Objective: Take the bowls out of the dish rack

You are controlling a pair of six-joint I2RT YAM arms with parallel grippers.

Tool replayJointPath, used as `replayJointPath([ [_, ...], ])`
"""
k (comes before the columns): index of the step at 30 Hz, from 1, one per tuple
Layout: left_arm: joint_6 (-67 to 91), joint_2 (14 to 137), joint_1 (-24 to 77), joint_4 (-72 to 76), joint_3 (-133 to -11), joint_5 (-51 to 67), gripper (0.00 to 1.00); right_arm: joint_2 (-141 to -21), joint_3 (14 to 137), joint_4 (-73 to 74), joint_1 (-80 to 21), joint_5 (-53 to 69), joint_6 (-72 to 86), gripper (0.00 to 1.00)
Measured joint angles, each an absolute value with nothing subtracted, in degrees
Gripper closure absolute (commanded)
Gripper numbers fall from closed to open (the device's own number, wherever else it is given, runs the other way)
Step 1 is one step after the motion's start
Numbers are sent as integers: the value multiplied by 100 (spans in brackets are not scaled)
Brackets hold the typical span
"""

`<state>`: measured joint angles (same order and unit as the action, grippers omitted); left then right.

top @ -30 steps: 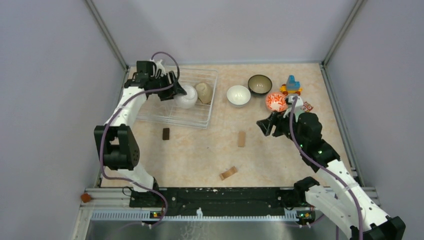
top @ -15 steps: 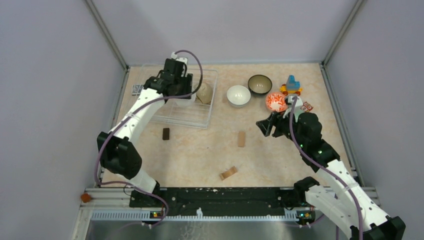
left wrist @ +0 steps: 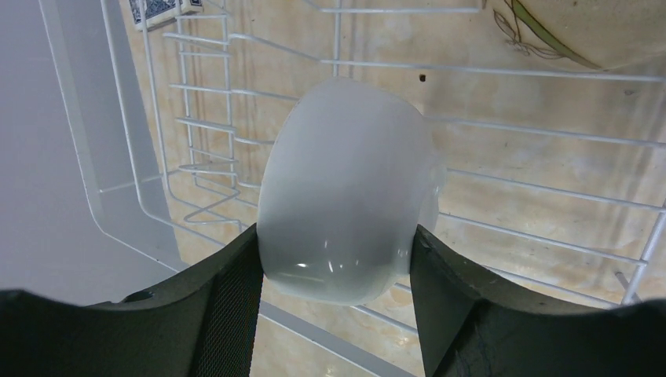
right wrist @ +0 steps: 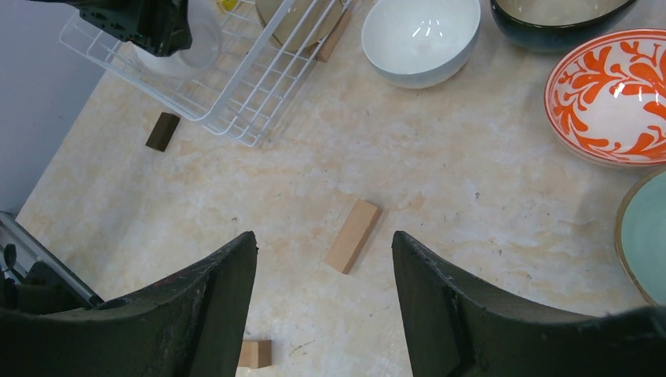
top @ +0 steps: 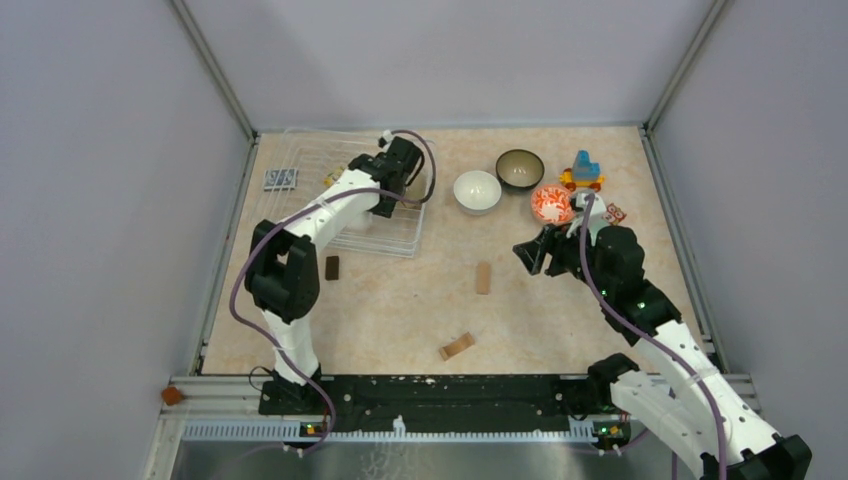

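The wire dish rack [top: 312,236] stands at the back left and also shows in the left wrist view [left wrist: 196,126] and the right wrist view [right wrist: 236,102]. My left gripper [top: 388,190] [left wrist: 336,236] is over the rack's right part, shut on a white bowl [left wrist: 345,196] [right wrist: 198,39] held just above the wires. A tan bowl [top: 412,185] [left wrist: 581,27] lies in the rack beside it. On the table stand a white bowl [top: 477,190], a dark bowl [top: 520,168], an orange patterned bowl [top: 552,203] and a pale-green bowl [right wrist: 648,236]. My right gripper [top: 530,250] [right wrist: 323,243] is open and empty.
A toy vehicle [top: 583,170] stands at the back right. Wooden blocks [top: 483,278] [top: 457,346] and a dark block [top: 332,267] lie mid-table. A small card [top: 280,178] lies within the rack's left part. Walls close in left, right and back.
My left gripper has turned over the same part of the rack, still holding the white bowl. The right arm has not moved.
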<state>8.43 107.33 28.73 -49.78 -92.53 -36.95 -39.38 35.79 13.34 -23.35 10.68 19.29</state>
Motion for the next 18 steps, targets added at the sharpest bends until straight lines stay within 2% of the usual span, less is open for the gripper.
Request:
replayJointPath([
  [5, 910, 10899, 3000, -5113, -9253, -3776, 39, -3938, 3579, 1334, -2335, 1063, 1929, 37],
  [9, 926, 10980, 3028, -5129, -9253, -3632, 16, -3938, 3579, 1334, -2335, 1063, 1929, 37],
  [12, 945, 11008, 3028, -5131, -9258, -3275, 2, -3938, 3579, 1334, -2335, 1063, 1927, 37],
  [16, 963, 11201, 3028, -5186, -9301, -2821, 1, -3938, 3579, 1332, -2335, 1061, 1922, 37],
  [18, 961, 11279, 3028, -5238, -9321, -2596, 4, -3938, 3579, 1334, -2335, 1061, 1918, 37],
])
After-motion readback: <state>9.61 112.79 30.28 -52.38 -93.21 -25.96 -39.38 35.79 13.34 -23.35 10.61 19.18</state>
